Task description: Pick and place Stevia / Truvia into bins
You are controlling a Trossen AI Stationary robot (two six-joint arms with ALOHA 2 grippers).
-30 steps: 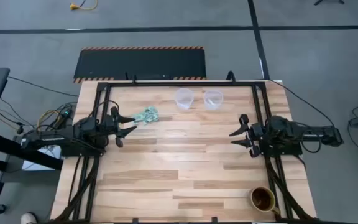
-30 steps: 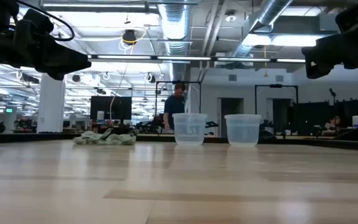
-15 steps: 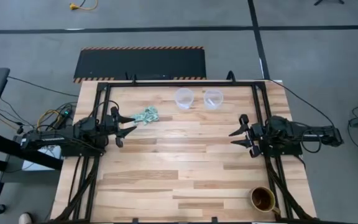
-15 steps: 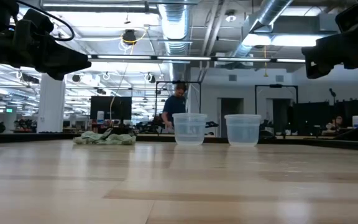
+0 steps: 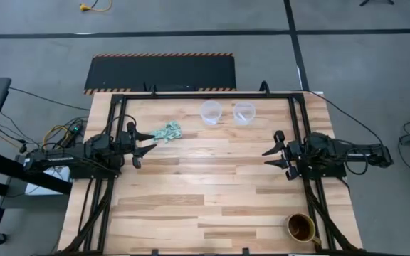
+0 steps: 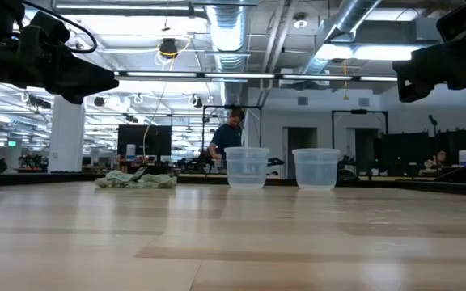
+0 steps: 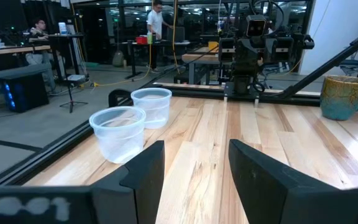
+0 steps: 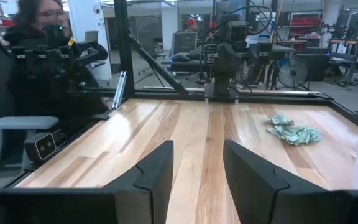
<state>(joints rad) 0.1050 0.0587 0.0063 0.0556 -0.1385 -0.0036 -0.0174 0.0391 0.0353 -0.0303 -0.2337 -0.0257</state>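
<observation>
High view: my left claw (image 5: 148, 141) hangs open and empty just beside the packets (image 5: 168, 131); right claw (image 5: 270, 153) waits, open. The heap is loose, so I might pinch several or scatter them short of the bins (image 5: 226, 112).

A brown cup (image 5: 300, 227) stands near the tabletop's (image 5: 212, 192) front right corner. A black mat (image 5: 160, 72) with striped edging lies on the floor beyond the far edge.

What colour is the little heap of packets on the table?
Pale green and white packets, shown best in the right wrist view.
</observation>
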